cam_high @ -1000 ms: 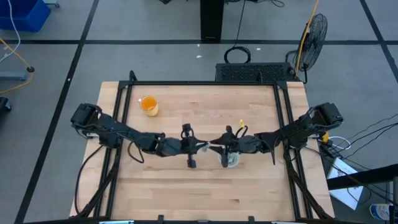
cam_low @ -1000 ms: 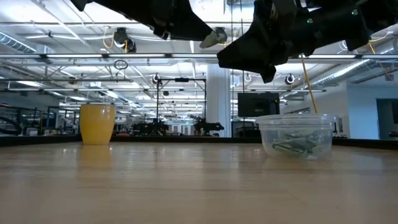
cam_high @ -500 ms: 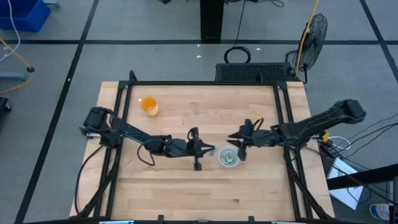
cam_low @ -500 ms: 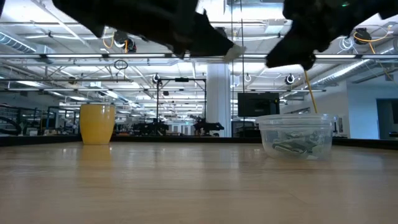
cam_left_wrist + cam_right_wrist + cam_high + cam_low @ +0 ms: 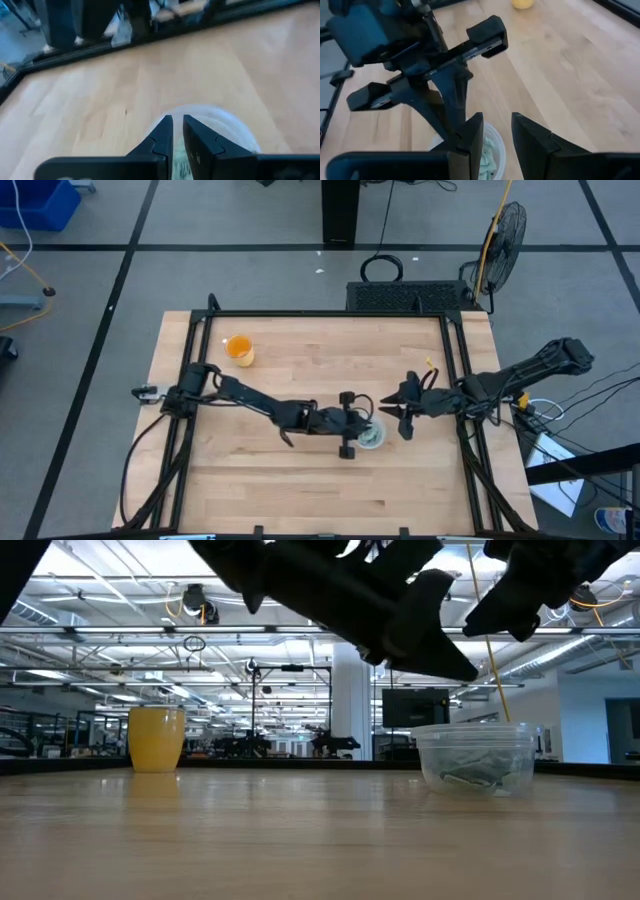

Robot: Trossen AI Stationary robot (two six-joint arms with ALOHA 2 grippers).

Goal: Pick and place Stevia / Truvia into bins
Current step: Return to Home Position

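The clear plastic cup stands on its base right of the table's middle, with several green-and-white sachets lying in it. My left gripper slants down over the cup's left rim. Its fingers stand a narrow gap apart, and no sachet shows between them. My right gripper is open and hovers just right of the cup, holding nothing.
An orange cup stands near the table's far left corner. Bare wood lies along the near side. Black frame rails border the table's sides. The two grippers are close together over the clear cup.
My left gripper has moved toward the table's right and down, from left of the clear cup to over its rim. The whitish sachet seen at its fingertips earlier no longer shows there. My right gripper has drawn back from above the cup toward the table's right edge.
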